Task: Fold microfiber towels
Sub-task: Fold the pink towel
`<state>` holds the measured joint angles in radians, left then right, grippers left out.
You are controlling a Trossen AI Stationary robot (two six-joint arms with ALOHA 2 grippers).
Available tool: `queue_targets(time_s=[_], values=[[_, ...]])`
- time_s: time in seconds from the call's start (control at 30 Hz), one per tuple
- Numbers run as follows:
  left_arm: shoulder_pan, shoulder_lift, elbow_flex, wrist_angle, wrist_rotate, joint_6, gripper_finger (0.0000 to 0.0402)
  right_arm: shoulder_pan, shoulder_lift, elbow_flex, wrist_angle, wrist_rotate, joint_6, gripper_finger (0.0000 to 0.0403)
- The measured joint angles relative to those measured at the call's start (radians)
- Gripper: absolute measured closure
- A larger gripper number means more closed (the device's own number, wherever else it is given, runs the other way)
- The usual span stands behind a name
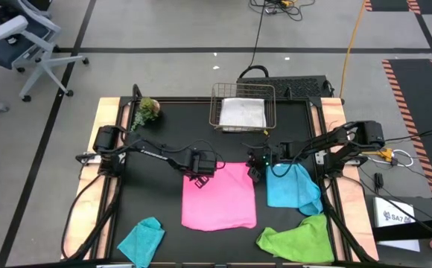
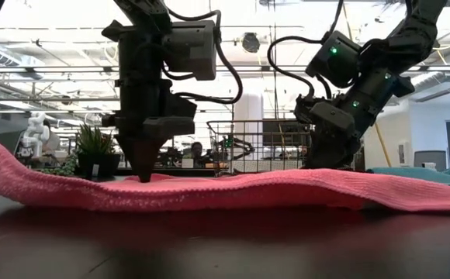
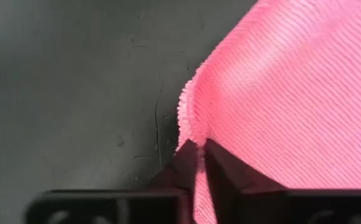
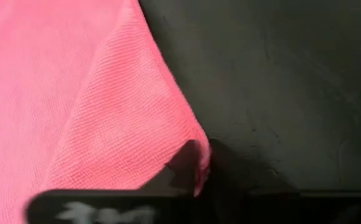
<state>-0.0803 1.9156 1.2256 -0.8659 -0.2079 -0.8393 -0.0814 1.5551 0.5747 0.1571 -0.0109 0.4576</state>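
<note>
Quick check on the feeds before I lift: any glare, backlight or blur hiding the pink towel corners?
Low view: bright ceiling lights behind leave both arms as dark silhouettes, though the pink towel reads clearly. Left wrist view: the weave is sharp, the left hand is pinched on a corner. Right wrist view: the right hand is dark and soft against the black table. High view: even light, no glare.

Five towels on black table, pink towel as landmark.
Pink towel (image 1: pixel 218 197) lies spread flat, far edge slightly rippled, both far corners pinched. Blue towel (image 1: pixel 290 187) crumpled just right of it. Green towel (image 1: pixel 299 240) bunched at its near right. Teal towel (image 1: pixel 142 240) bunched at its near left. White towel (image 1: pixel 242 113) folded, beyond it.
</note>
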Motion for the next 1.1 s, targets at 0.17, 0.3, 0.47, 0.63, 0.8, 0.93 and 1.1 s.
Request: queue_targets(time_s=[0.17,0.3,0.47,0.63,0.8,0.93,1.1], values=[[0.002,0.0,0.014,0.0,-0.002,0.016,0.0391,-0.003,0.0,0.0,-0.001,-0.003,-0.011,0.0395],[0.002,0.0,0.026,-0.001,-0.005,0.033,0.0397,-0.01,-0.016,-0.002,-0.015,-0.018,-0.028,0.04],[0.002,0.0,0.041,-0.019,-0.021,0.054,0.0398,-0.009,-0.076,-0.004,-0.082,-0.006,-0.044,0.0402],[0.004,0.0,0.073,-0.091,-0.056,0.058,0.0397,-0.01,-0.152,-0.003,-0.15,0.036,-0.052,0.0402],[0.008,-0.001,0.113,-0.101,-0.065,0.065,0.0396,-0.011,-0.217,-0.002,-0.194,0.089,-0.087,0.0402],[0.012,-0.001,0.145,-0.101,-0.091,0.084,0.0399,-0.03,-0.268,-0.002,-0.229,0.111,-0.111,0.0402],[0.031,-0.001,0.194,-0.102,-0.117,0.101,0.0398,-0.019,-0.294,-0.002,-0.245,0.097,-0.106,0.0403]])
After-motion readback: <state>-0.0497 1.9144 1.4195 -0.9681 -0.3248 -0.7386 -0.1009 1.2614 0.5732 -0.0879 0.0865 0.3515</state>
